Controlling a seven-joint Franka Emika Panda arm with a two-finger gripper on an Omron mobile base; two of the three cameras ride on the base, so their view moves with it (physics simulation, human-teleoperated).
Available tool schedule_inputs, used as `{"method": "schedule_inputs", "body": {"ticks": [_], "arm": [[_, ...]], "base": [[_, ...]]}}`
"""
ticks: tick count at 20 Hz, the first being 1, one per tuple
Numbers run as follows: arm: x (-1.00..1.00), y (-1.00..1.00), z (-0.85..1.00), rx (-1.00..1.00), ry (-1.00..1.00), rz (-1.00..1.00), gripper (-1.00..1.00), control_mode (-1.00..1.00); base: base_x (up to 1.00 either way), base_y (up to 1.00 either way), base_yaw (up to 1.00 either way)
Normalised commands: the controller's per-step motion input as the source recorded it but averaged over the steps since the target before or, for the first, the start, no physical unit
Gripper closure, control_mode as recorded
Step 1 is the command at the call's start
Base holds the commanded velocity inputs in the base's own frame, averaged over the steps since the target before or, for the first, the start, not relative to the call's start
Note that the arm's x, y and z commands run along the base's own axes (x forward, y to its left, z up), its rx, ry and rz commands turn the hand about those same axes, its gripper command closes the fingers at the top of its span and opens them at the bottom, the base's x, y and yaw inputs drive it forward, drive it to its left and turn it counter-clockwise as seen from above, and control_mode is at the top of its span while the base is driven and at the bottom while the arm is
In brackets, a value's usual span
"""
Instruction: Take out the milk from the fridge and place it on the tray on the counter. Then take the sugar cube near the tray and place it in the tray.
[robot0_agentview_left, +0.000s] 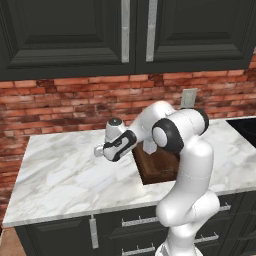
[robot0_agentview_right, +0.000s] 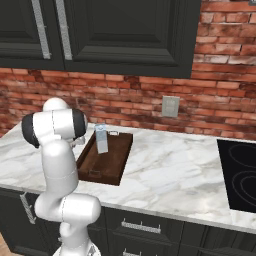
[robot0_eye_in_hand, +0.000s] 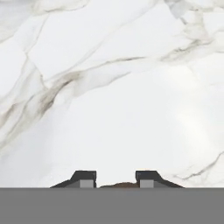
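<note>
Milk (robot0_agentview_right: 101, 138) stands upright inside the tray (robot0_agentview_right: 117, 167), near its far end, so I judge the first half of the task as done. From the right base view I see the brown tray lying on the marble table (robot0_agentview_right: 170, 165), with the carton clearly inside its rim. What remains is the sugar cube. I cannot find it with certainty in any view; it may be hidden by the arm, which reaches over the far and right sides of the tray in the left base view.

My claw (robot0_eye_in_hand: 113, 178) looks down at bare marble in the hand view. Its two dark tips stand rather close together, with a little brown showing low between them at the edge of the picture. I take the claw as closed, but whether it has caught the cube I cannot tell, because nothing pale shows between the tips. If the cube is held, only the carry to the tray is left.
</note>
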Motion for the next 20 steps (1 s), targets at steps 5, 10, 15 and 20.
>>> {"method": "schedule_inputs", "body": {"ticks": [5, 10, 15, 20], "arm": [[-0.07, 0.0, -0.03, 0.0, 0.0, -0.03, 1.0, -1.0], [-0.22, 0.04, 0.01, 0.0, 0.0, -0.04, 1.0, -1.0], [-0.59, 0.0, 0.3, 0.0, -0.07, 0.0, 1.0, -1.0], [-0.72, 0.0, 0.63, 0.01, -0.1, 0.0, 1.0, -1.0]], "base": [[0.0, 0.0, 0.0], [0.0, 0.0, 0.0], [0.0, 0.0, 0.0], [0.0, 0.0, 0.0]]}}
